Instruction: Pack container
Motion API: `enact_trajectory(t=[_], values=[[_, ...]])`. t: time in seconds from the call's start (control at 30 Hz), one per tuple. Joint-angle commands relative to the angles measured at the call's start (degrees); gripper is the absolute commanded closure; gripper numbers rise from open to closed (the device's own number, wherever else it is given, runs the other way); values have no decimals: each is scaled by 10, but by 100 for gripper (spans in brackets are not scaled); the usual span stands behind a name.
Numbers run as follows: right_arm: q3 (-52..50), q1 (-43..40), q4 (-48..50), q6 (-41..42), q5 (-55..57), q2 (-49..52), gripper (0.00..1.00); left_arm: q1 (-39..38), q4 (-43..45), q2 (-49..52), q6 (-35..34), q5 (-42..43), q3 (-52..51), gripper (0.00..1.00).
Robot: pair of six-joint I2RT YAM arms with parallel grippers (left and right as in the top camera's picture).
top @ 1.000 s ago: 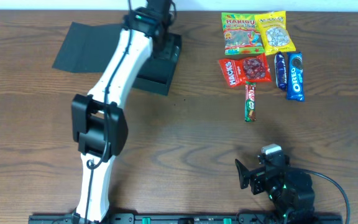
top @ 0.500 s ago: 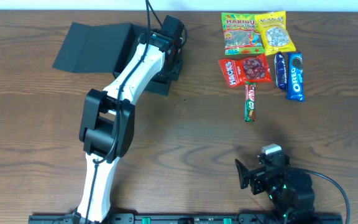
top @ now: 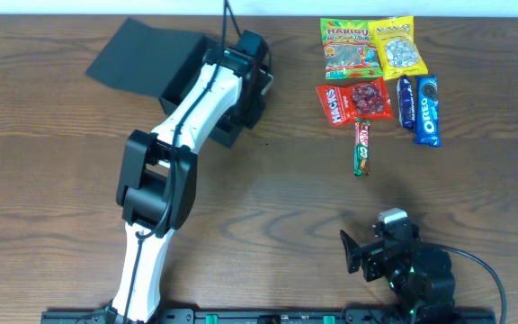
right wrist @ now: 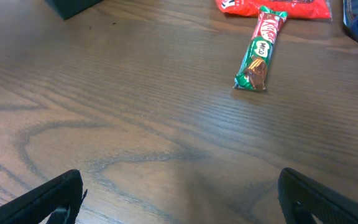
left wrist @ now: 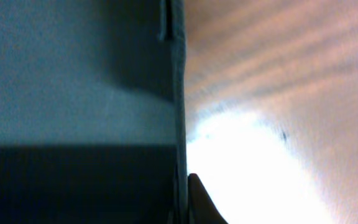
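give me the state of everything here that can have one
left gripper, shut on container wall
container, lid flap open
right gripper, open, empty
snack packets, unopened, on the table, not packed

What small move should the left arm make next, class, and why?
Probably drag the container rightward toward the snack packets: the left end effector looks closed on its right wall, and the packets all lie outside it.

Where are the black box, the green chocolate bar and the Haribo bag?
black box (top: 142, 56), overhead view, on its open flap lid.
green chocolate bar (right wrist: 260, 51), right wrist view, middle of wrapper.
Haribo bag (top: 347, 47), overhead view, centre of packet.
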Motion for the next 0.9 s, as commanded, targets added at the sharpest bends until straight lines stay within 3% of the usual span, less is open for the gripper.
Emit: enact_trajectory(t=[0.0,0.27,0.57,0.87], values=[[-2,5,-1,6,1,-3,1,-32,-31,9,109,-3,-5,94],[-2,5,-1,6,1,-3,1,-89,-115,9,172,-130,-5,94],[-2,5,-1,6,1,-3,1,-141,-144,9,174,-208,-5,94],[-2,5,-1,6,1,-3,1,-177,-165,9,180,-202,-5,94]])
